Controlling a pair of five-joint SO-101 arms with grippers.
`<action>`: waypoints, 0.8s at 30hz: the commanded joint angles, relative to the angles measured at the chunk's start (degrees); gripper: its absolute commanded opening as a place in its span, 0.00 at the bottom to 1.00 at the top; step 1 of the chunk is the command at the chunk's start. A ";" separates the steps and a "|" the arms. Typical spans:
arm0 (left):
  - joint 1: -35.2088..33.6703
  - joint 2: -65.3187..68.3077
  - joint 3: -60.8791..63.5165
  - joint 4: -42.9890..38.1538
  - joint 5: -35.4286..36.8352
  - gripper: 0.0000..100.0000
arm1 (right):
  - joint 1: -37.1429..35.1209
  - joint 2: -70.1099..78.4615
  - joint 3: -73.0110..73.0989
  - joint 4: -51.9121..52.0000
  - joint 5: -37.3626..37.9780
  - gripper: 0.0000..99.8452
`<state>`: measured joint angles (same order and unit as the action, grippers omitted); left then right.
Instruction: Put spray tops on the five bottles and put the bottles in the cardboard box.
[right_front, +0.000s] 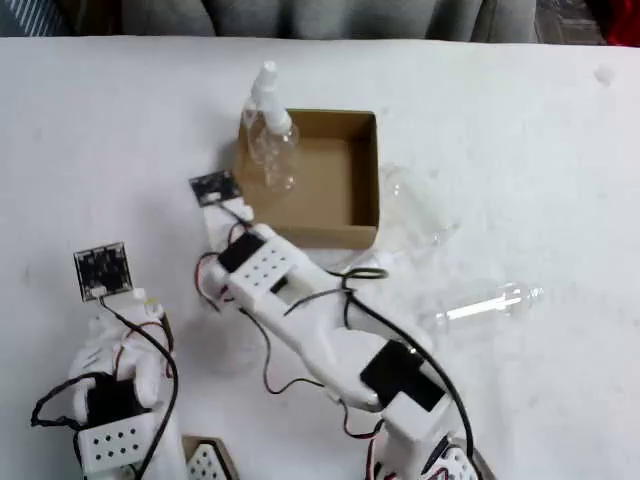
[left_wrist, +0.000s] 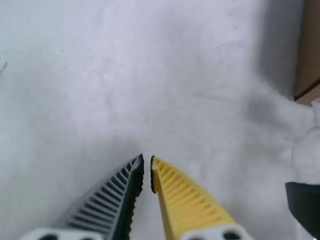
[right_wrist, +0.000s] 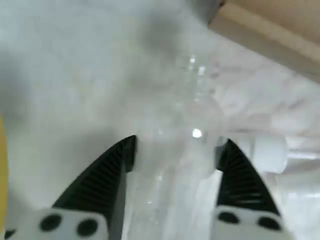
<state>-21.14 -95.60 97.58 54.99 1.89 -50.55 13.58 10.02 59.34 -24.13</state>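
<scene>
The open cardboard box (right_front: 345, 228) sits at the table's middle. A clear bottle with a white spray top (right_front: 270, 130) stands tilted at the box's left wall. My right gripper (right_wrist: 175, 147) is by the box's near left corner, its black fingers (right_wrist: 112, 167) open on either side of this bottle (right_wrist: 175, 195). Another clear bottle without a top (right_front: 485, 303) lies on the table to the right. One more clear bottle lies against the box's right wall. My left gripper (left_wrist: 147, 162) hangs shut and empty over bare table at the front left.
The right arm (right_front: 330, 335) stretches diagonally from the front right toward the box. The left arm (right_front: 110, 410) rests at the front left corner. From the left wrist, the box's corner (left_wrist: 307, 55) and the right gripper's black finger (left_wrist: 305, 207) appear off to one side.
</scene>
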 joint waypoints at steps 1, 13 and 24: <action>-0.66 -1.36 -0.26 0.09 -0.18 0.03 | -0.92 -0.40 -6.95 7.69 0.09 0.29; -0.66 -1.36 -0.26 0.09 -0.26 0.03 | 7.43 -1.63 -29.80 40.04 20.75 0.01; -0.31 -1.36 -0.26 -0.09 -0.26 0.03 | 23.78 -23.16 -1.23 35.74 29.54 0.02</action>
<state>-21.41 -95.60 97.58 54.99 1.89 -33.05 0.22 0.88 97.23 3.03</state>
